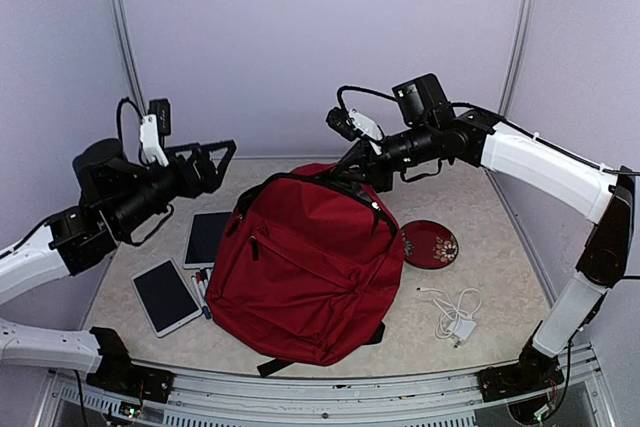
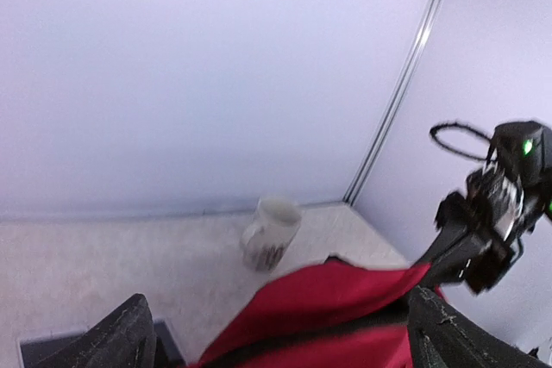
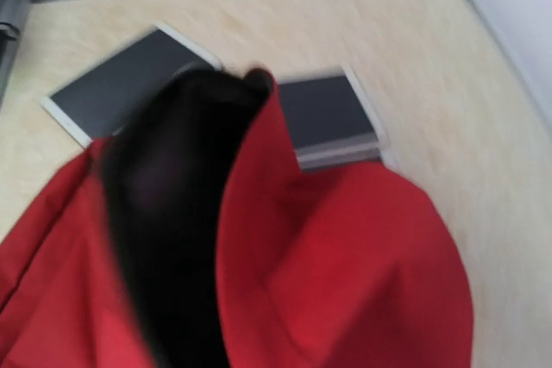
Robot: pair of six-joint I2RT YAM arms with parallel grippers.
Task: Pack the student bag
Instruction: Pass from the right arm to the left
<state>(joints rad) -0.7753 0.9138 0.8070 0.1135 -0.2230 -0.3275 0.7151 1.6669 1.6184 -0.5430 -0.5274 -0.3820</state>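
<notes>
The student bag (image 1: 305, 267), dark red with black zippers, lies in the middle of the table with its top edge pulled up. My right gripper (image 1: 352, 169) is shut on that top edge; in the right wrist view red fabric (image 3: 362, 265) and a blurred black part (image 3: 172, 230) fill the lower frame, below the table and two tablets, and hide the fingers. My left gripper (image 1: 222, 159) hangs open in the air just left of the bag's top, holding nothing. Its two fingers (image 2: 121, 342) stand wide apart, with the bag's raised rim (image 2: 328, 303) showing between them.
A white tablet (image 1: 165, 295), a dark tablet (image 1: 208, 237) and markers (image 1: 200, 287) lie left of the bag. A red patterned plate (image 1: 430, 244) and a white cable with charger (image 1: 455, 315) lie to its right. A white mug (image 2: 272, 232) stands behind the bag near the back wall.
</notes>
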